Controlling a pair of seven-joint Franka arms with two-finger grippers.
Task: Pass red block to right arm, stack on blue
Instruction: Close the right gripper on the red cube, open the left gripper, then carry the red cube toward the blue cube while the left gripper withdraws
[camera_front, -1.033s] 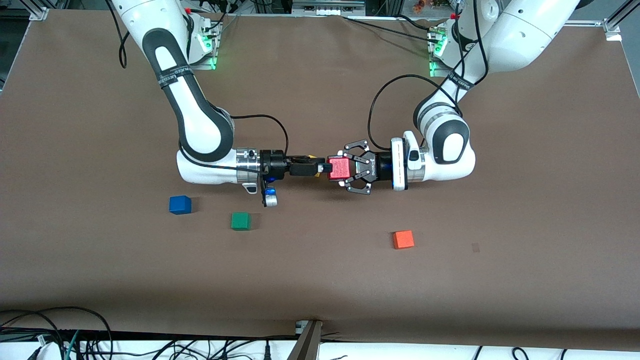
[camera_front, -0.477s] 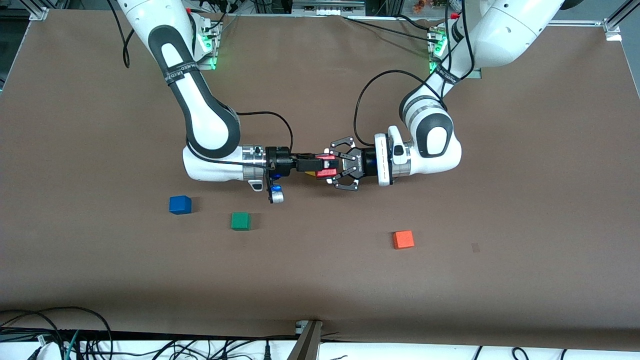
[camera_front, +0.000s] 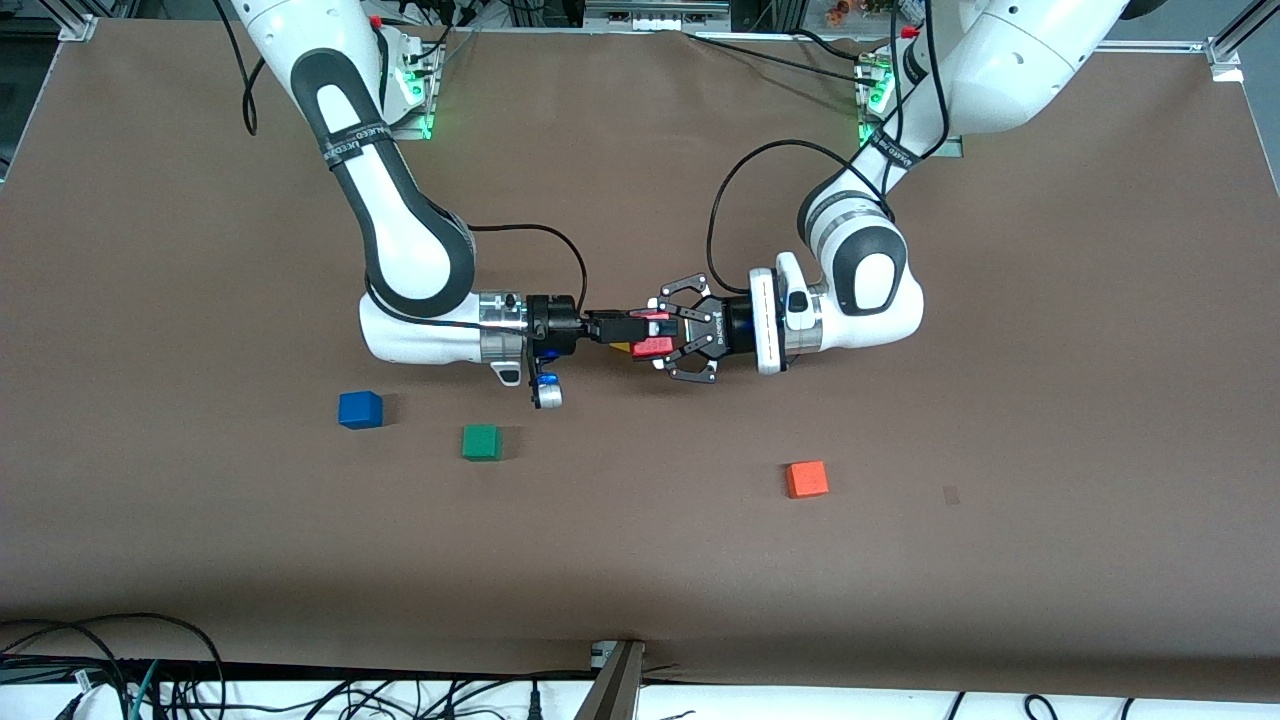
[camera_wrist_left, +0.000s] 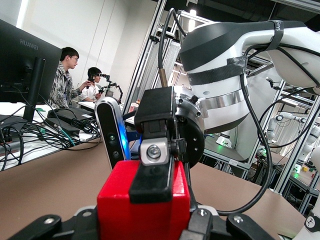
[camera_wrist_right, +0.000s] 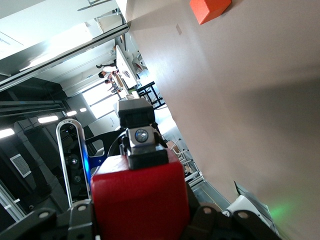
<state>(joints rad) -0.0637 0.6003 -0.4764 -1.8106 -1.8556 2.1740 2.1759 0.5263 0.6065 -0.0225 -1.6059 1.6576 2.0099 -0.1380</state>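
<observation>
Above table centre, left gripper (camera_front: 668, 342) clamps red block and right gripper (camera_front: 640, 334) is closing on it (camera_front: 652, 345).

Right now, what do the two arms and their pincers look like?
Both arms are white with dark-grey joint panels and black cables. The right pincer has slim straight black fingers past a silver cuff and a blue light. The left pincer is a black scissor-linkage claw on a white wrist.

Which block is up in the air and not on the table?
The red block. It is held up by the left tool as the right tool closes on it, while the blue block, green block and orange block sit on the table.
</observation>
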